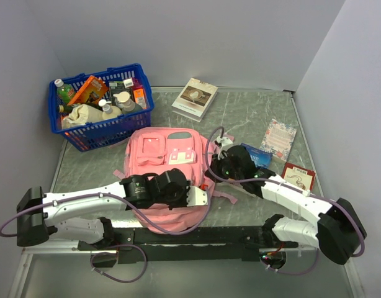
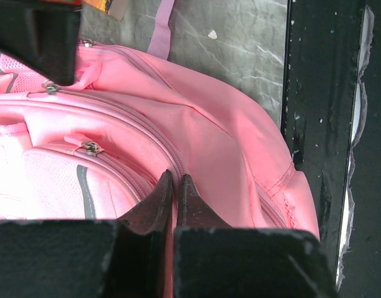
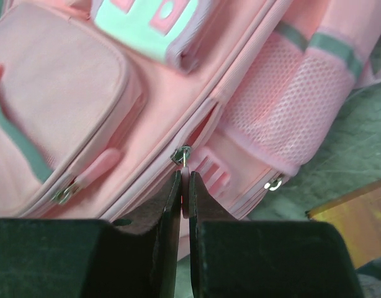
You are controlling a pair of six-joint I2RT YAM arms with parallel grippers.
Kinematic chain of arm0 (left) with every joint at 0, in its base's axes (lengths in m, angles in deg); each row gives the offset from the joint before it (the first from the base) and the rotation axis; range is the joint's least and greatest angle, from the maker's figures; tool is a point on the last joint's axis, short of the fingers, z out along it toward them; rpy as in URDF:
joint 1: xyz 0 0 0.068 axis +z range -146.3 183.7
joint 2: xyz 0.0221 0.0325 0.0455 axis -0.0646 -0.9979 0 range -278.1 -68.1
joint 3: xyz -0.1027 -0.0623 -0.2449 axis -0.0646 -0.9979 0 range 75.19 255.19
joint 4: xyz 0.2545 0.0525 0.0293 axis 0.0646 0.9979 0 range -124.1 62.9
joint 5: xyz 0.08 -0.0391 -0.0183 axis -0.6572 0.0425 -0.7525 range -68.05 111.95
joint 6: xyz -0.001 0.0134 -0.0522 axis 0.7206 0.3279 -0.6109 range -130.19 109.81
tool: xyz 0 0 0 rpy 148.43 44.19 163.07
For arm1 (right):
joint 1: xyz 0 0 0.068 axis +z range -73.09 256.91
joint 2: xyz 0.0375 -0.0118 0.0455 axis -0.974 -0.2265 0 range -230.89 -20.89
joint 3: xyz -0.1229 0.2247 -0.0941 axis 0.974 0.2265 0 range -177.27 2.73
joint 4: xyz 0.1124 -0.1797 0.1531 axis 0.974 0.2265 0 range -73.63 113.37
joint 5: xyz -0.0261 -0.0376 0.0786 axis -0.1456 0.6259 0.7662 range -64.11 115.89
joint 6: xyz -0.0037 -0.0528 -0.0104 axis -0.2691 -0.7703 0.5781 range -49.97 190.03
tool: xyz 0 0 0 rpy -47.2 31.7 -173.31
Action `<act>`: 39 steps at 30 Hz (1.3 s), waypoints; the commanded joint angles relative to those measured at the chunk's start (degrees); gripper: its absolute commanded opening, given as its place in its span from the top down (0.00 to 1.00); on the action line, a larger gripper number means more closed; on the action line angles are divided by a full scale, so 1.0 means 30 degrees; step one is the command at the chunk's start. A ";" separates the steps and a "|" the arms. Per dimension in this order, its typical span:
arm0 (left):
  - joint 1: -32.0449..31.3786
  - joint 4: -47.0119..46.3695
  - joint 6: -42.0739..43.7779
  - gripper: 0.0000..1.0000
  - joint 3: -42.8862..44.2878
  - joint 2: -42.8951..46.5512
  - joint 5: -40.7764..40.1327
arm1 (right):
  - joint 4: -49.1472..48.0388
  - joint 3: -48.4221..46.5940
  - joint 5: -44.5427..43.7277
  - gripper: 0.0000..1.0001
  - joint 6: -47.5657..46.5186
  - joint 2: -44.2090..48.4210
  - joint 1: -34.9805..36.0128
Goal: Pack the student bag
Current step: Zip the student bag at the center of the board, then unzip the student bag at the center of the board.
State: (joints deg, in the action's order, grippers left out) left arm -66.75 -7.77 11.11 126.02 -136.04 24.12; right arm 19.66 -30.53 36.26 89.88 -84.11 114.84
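Left gripper (image 2: 175,177), right gripper (image 3: 185,176) on bag (image 1: 158,146)

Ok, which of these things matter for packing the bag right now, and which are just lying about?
In use: student bag; its zip pull, pinched in the right tool; left tool, shut at the bag's zip seam.
Lying about, possibly to pack later: blue basket; book; floral card; red-edged booklet.
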 commanded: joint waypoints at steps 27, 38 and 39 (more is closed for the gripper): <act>0.5790 0.3529 0.3478 0.99 0.3273 0.4219 -0.0695 | -0.4960 0.5810 -0.2577 0.43 0.0326 0.4467 -0.0722; 0.5790 0.3325 0.3652 0.99 0.3213 0.4190 -0.0666 | -0.7922 0.5313 -0.1552 0.42 -0.1258 0.2238 0.0070; 0.5819 0.3266 0.3652 0.99 0.3213 0.4161 -0.0666 | -0.8068 0.5314 -0.1611 0.42 -0.1316 0.2062 0.0216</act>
State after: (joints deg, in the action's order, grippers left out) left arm -51.45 6.50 17.95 134.41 -123.87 30.09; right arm 2.68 -13.37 30.16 88.00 -76.74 114.14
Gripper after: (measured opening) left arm 0.034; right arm 0.580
